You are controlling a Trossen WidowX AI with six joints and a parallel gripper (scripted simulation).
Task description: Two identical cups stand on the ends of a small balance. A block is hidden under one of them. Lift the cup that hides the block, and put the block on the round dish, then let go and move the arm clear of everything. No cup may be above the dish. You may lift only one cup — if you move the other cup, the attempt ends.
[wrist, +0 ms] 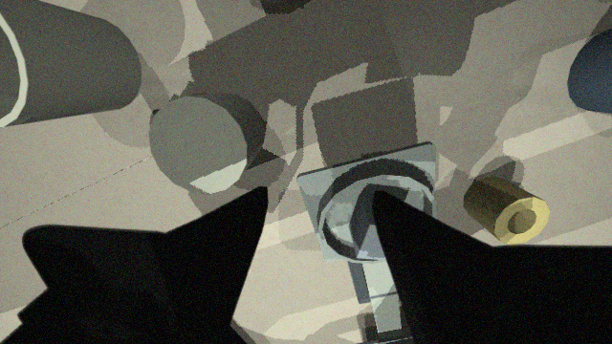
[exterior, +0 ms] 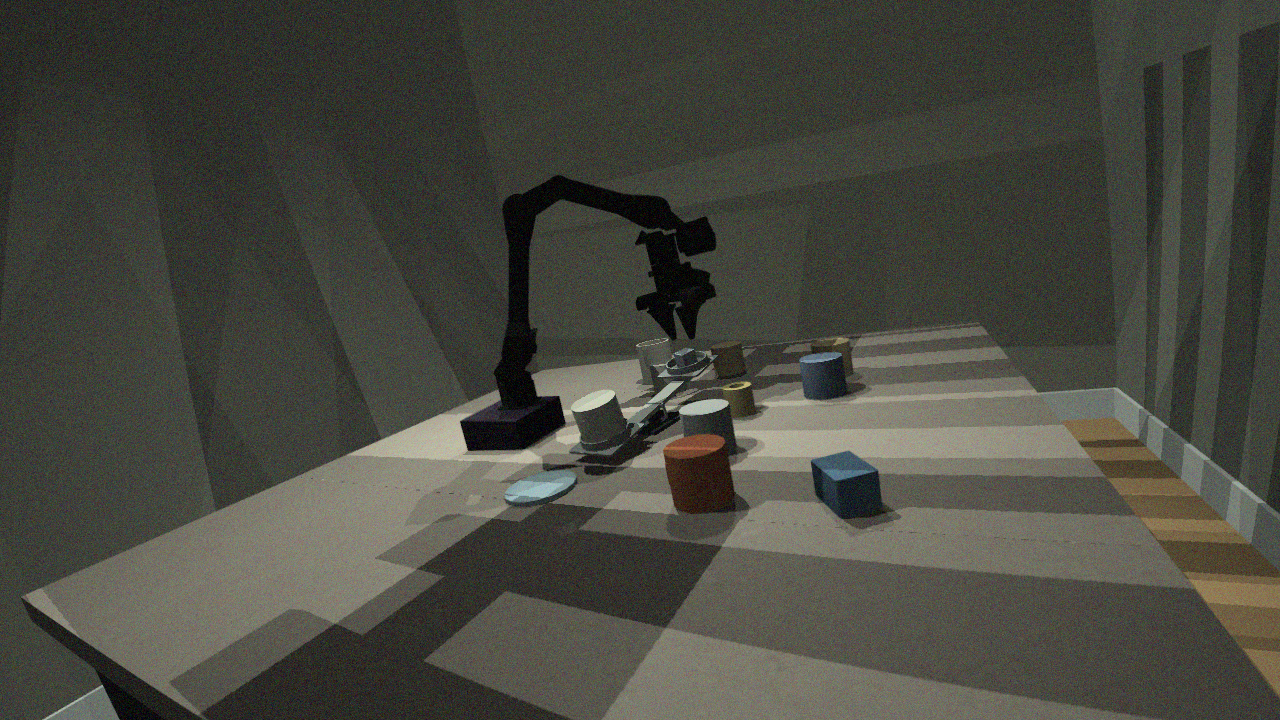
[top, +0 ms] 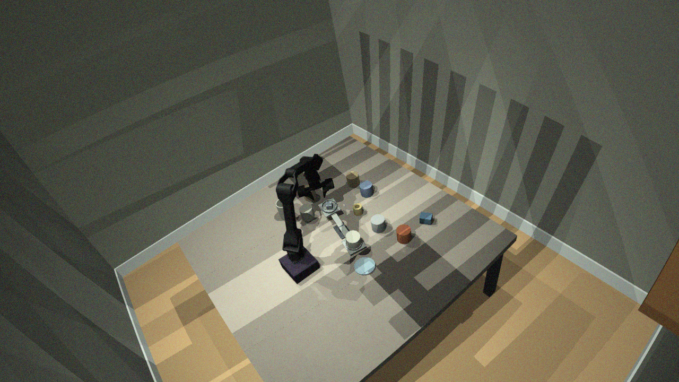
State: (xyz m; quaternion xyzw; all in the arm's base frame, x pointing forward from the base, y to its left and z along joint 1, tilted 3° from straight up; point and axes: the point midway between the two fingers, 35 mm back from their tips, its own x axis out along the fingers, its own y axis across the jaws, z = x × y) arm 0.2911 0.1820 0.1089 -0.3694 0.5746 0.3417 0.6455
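Observation:
My gripper (top: 318,196) (exterior: 682,337) (wrist: 320,197) is open with nothing between its fingers, above and beside the raised far end of the balance. On that end the small grey block (top: 329,206) (exterior: 684,356) lies uncovered inside a ring; in the wrist view the right finger partly hides it. One pale cup (top: 307,212) (wrist: 198,143) stands on the table beside that end. The other cup (top: 353,239) (exterior: 597,417) stands tilted on the balance's low end. The round pale-blue dish (top: 364,266) (exterior: 540,488) lies near the low end, with nothing on it.
A white-rimmed container (top: 280,206) (exterior: 653,360) (wrist: 72,67) stands beyond the cup on the table. A yellow ring-topped cylinder (top: 357,209) (exterior: 739,398) (wrist: 507,210), a grey cylinder (top: 377,223), a red cylinder (top: 403,233) (exterior: 699,472), a blue cylinder (top: 366,189) and a blue box (top: 425,218) (exterior: 845,484) stand around the balance.

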